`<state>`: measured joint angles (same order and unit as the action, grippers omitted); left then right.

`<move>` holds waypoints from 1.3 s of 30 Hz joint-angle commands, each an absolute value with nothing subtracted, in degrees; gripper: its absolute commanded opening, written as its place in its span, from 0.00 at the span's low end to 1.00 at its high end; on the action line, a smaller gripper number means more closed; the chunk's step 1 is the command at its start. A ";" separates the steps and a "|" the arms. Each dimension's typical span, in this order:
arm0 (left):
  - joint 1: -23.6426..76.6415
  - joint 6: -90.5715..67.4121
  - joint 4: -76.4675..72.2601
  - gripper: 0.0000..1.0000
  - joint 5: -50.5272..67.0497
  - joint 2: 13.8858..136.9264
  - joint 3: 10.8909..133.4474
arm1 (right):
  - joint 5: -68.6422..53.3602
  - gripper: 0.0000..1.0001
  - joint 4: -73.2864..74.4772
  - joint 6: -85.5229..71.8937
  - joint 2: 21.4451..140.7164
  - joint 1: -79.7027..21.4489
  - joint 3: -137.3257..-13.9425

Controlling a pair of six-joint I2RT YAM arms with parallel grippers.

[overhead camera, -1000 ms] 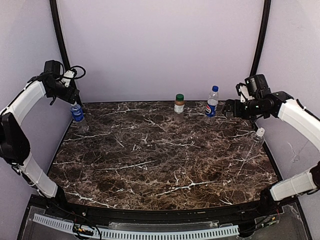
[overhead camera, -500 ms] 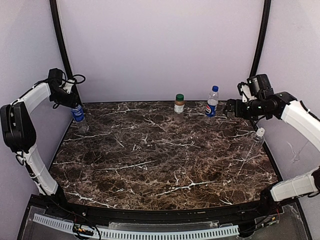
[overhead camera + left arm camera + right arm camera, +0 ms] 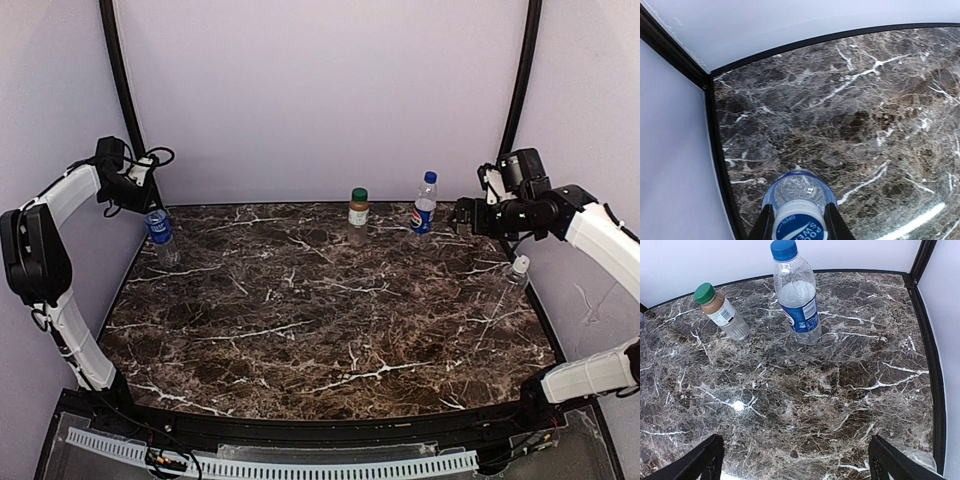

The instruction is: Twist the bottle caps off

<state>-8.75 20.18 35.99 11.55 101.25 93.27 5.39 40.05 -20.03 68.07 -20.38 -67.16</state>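
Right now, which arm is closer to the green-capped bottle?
Right. The right tool hangs open right of the green-capped bottle, a blue-capped bottle between; the left tool is far left, shut on another cap.

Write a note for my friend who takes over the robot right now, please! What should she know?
Left gripper: shut on the blue-and-white cap of the labelled bottle in the far left corner.
Right gripper: open, holding nothing, up above the right side.
Brown bottle with green cap and logo bottle with blue cap stand at the back; plain clear bottle with white cap stands by the right edge.
Done: one cap gripped, none off.
Left: unscrew all four.
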 commanded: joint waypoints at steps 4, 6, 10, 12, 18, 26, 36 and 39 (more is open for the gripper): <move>-0.95 25.97 53.06 0.01 33.25 92.42 92.11 | -1.82 0.99 36.69 -18.59 65.45 -22.81 -66.53; 6.77 30.59 55.68 0.01 32.97 90.12 90.32 | -3.13 0.99 34.97 -17.93 65.01 -24.73 -66.13; 23.96 36.73 54.79 0.01 31.87 86.69 84.66 | -3.32 0.99 32.41 -16.54 65.07 -30.04 -66.04; 29.45 38.23 53.57 0.01 31.32 86.21 82.49 | -2.89 0.99 31.60 -15.96 65.40 -32.46 -66.29; 36.94 39.92 51.25 0.01 32.30 88.13 80.89 | -0.73 0.99 30.39 -15.00 67.32 -38.17 -67.91; 40.49 41.70 49.82 0.05 30.32 88.44 79.01 | 2.33 0.99 29.63 -11.22 70.76 -44.76 -71.25; 40.47 42.72 54.76 0.98 30.41 86.22 82.44 | -3.07 0.99 28.57 -8.57 74.35 -48.48 -74.72; 40.50 41.83 56.18 0.99 30.42 85.54 85.29 | -6.25 0.99 26.82 -6.39 76.14 -51.23 -75.68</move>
<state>40.38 42.28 52.29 30.30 88.38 81.52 -1.21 30.59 -9.41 74.22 -47.99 -73.58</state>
